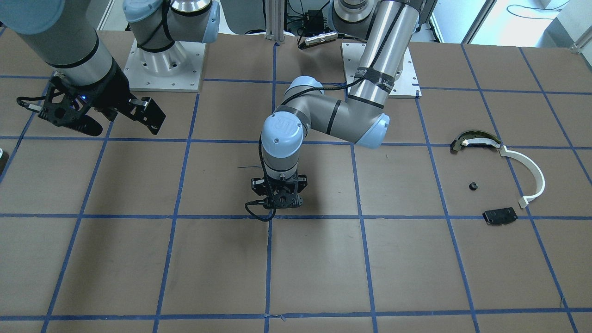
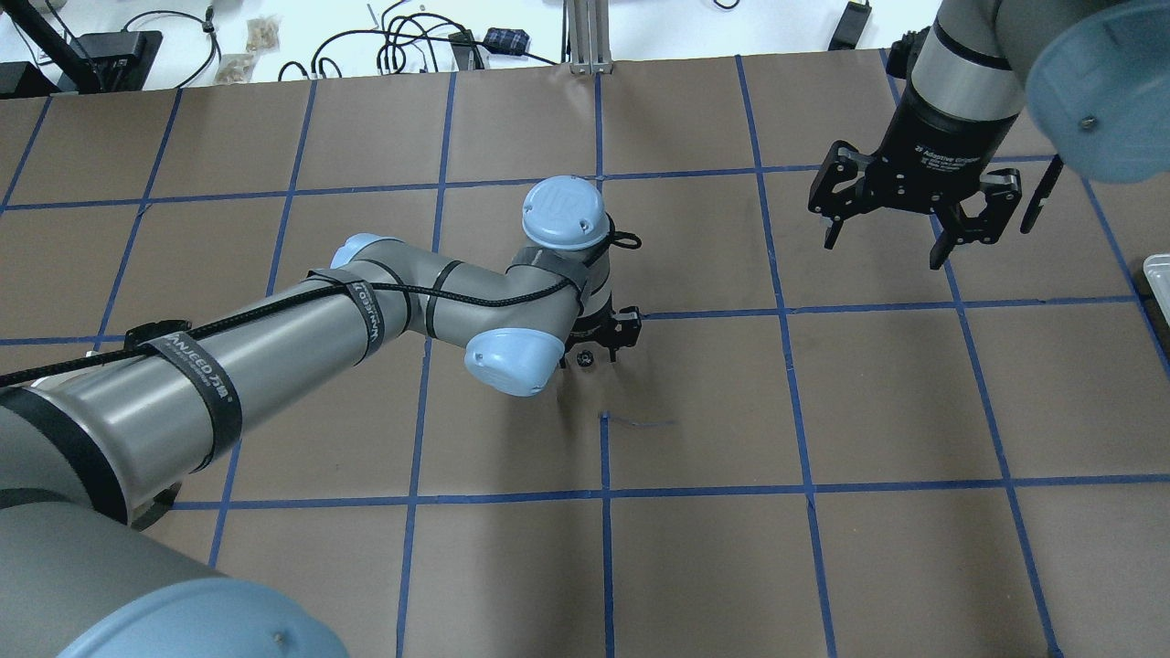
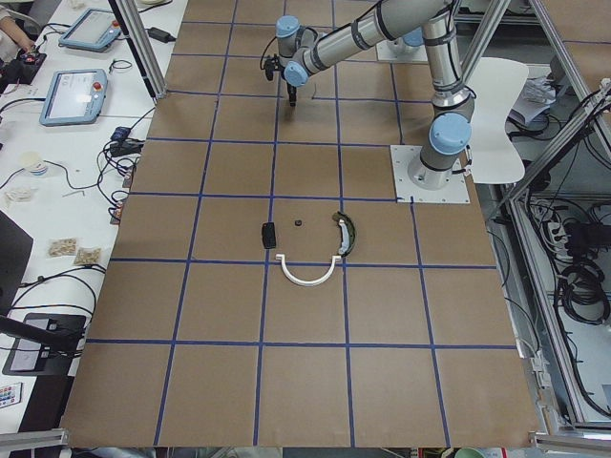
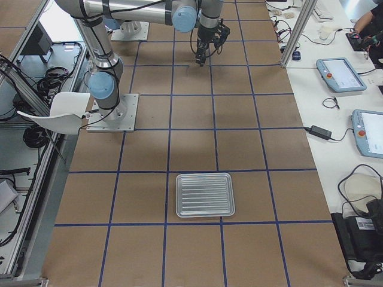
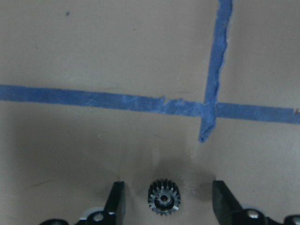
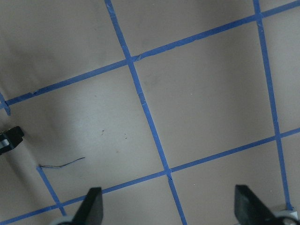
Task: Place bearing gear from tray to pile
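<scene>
A small dark toothed bearing gear (image 5: pixel 164 198) lies on the brown table between the spread fingers of my left gripper (image 5: pixel 167 187), which is open and touches it on neither side. It also shows in the overhead view (image 2: pixel 586 357), under that gripper (image 2: pixel 599 340) near the table's middle. The pile lies far off: a white curved strip (image 1: pixel 532 173), an olive-and-white crescent (image 1: pixel 476 140), a black plate (image 1: pixel 499 216) and a small black part (image 1: pixel 472 186). My right gripper (image 2: pixel 885 249) hangs open and empty above the table.
A metal tray (image 4: pixel 203 210) with a ribbed floor sits at the table's end on my right; nothing shows in it. Its corner shows at the overhead view's right edge (image 2: pixel 1159 283). Blue tape lines grid the table. Tablets and cables lie on side benches.
</scene>
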Tool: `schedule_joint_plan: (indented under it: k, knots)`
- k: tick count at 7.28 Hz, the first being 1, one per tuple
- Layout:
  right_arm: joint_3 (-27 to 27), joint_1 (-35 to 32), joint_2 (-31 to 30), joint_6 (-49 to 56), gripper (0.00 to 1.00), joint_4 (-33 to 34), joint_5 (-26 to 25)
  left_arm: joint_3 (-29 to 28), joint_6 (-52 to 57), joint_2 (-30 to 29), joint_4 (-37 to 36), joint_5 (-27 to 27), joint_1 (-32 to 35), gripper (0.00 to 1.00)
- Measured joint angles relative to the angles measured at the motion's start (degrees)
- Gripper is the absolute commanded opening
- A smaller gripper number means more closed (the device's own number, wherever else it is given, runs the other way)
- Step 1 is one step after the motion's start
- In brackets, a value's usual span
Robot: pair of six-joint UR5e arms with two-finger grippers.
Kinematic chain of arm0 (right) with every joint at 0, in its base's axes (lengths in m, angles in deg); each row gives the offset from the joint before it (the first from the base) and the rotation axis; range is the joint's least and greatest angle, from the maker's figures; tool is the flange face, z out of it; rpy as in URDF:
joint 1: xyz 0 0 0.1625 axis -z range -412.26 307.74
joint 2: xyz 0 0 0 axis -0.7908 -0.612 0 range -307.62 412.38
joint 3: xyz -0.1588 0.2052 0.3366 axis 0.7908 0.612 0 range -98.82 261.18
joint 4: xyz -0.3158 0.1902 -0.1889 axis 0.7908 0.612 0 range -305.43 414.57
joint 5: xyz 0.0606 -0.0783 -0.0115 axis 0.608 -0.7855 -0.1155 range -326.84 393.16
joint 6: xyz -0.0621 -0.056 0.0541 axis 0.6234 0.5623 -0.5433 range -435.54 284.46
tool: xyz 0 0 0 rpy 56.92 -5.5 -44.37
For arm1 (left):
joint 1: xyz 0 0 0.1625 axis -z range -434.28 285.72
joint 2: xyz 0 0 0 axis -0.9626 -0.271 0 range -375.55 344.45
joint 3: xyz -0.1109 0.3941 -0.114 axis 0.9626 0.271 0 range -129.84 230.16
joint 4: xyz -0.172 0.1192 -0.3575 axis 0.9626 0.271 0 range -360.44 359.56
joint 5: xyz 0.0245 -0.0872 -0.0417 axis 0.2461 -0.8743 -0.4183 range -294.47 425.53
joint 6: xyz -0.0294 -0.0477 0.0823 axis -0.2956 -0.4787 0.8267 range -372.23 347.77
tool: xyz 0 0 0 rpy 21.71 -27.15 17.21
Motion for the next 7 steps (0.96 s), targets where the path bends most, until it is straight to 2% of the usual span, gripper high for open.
schedule_joint_plan:
  k: [2, 4, 5, 7]
  knots:
    - [0.04, -0.01, -0.27, -0.38, 1.00, 0.01, -0.03, -0.67, 1.36, 1.54, 0.26, 0.90, -0.75, 0.00]
    - [0.41, -0.02, -0.55, -0.30, 1.00, 0.12, 0.06, -1.63, 8.13, 5.43, 5.82, 2.48, -6.68, 0.00]
    - [0.41, -0.02, -0.90, -0.13, 1.00, 0.13, 0.08, -1.56, 16.17, 8.17, 10.24, 3.50, -12.86, 0.00]
    - [0.12, -0.02, -2.14, 0.41, 1.00, 0.14, 0.23, 1.33, 40.15, 13.40, 16.12, 6.16, -28.38, 0.00]
